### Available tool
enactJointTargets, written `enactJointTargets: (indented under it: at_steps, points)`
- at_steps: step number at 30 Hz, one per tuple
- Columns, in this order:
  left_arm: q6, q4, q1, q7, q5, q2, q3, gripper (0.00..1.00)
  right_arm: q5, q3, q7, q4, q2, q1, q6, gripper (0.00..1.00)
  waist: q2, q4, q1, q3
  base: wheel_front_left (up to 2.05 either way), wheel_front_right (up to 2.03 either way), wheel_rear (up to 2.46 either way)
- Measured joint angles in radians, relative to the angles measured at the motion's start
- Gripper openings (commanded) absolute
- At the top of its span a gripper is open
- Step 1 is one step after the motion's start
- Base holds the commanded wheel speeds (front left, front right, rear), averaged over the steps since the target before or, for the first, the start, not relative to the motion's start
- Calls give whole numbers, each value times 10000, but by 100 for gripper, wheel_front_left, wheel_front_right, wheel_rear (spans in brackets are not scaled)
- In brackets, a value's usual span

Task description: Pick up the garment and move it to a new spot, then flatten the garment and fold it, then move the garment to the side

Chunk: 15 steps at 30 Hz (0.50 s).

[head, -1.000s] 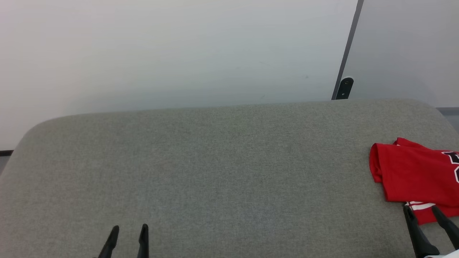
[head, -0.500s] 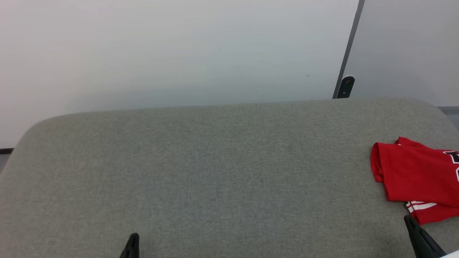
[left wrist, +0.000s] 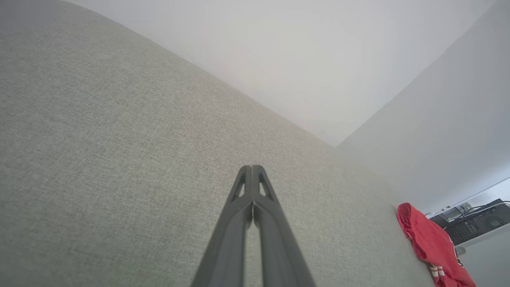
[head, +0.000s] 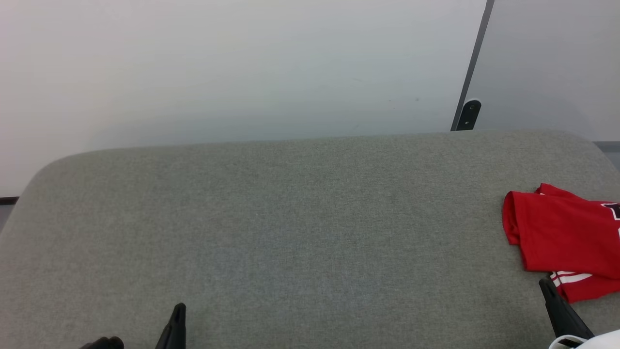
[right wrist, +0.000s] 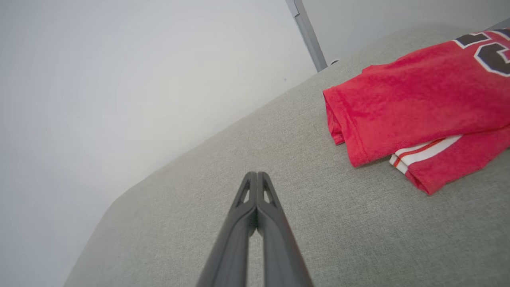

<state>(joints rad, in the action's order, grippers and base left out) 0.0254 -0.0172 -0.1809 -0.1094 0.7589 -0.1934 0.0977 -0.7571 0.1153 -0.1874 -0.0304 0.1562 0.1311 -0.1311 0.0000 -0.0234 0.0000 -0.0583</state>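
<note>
The garment (head: 566,237) is a red T-shirt with red-and-white striped trim and dark lettering, lying folded at the right edge of the grey padded surface (head: 290,218). The right wrist view shows the garment (right wrist: 418,103) up and to the right of my right gripper (right wrist: 257,173), whose fingers are pressed together with nothing between them. In the head view the right gripper (head: 545,282) sits just left of the garment's lower corner, apart from it. My left gripper (left wrist: 252,167) is shut and empty over bare fabric, far left of the garment (left wrist: 428,239). The left gripper (head: 179,307) shows low in the head view.
A pale wall (head: 242,72) rises behind the padded surface, with a dark vertical seam and a small black fitting (head: 468,114) at the back right. Dark equipment (left wrist: 474,221) stands beyond the garment in the left wrist view.
Both grippers have gone from open to shut, with nothing in them. The right gripper has barely moved and stays near the garment's lower corner. The garment lies where it was.
</note>
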Motion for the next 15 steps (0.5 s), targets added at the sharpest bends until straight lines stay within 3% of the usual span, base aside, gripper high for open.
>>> enactJointTargets:
  at_steps: [15]
  points:
    - [-343,-479,602,389,1904,226,-336,0,-1820,0,150,589,-209,-481,0,0,0,35,0,91,0,0,0]
